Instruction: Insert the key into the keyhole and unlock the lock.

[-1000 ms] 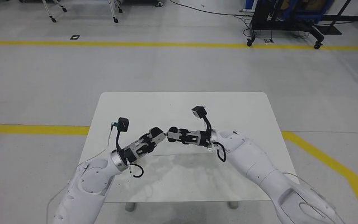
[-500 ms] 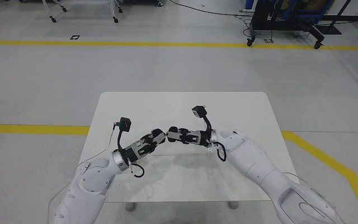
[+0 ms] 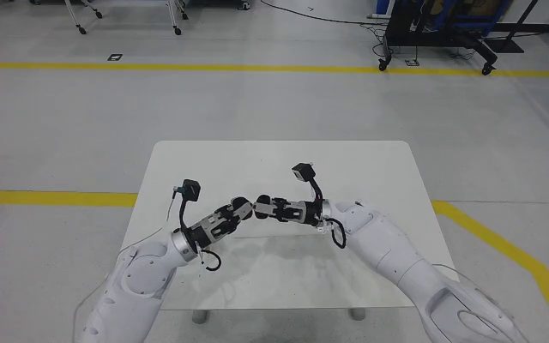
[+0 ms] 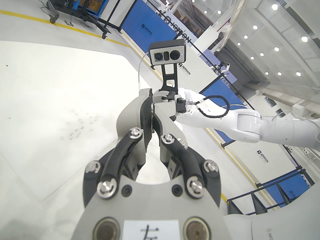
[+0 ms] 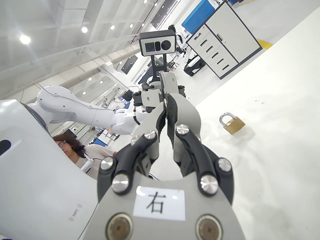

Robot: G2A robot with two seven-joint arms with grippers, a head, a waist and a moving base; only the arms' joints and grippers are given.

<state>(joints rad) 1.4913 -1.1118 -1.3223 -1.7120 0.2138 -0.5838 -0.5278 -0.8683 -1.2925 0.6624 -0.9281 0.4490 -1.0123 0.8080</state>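
Step judged a mid-air key hand-over: left gripper (image 4: 151, 122) and right gripper (image 5: 166, 116) are held tip to tip above the table (image 3: 369, 167), each with its jaws pressed together pad to pad. A key may be pinched there, but none can be made out. The padlock (image 5: 232, 124) lies on the table apart from both, so a secure key hold and alignment with the keyhole are called for next. Since the earlier frames the right gripper has been edged slightly toward the left arm.

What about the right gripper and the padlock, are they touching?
Apart. The right wrist view shows the padlock lying alone on the table, bare surface all around it, clear of the right gripper.
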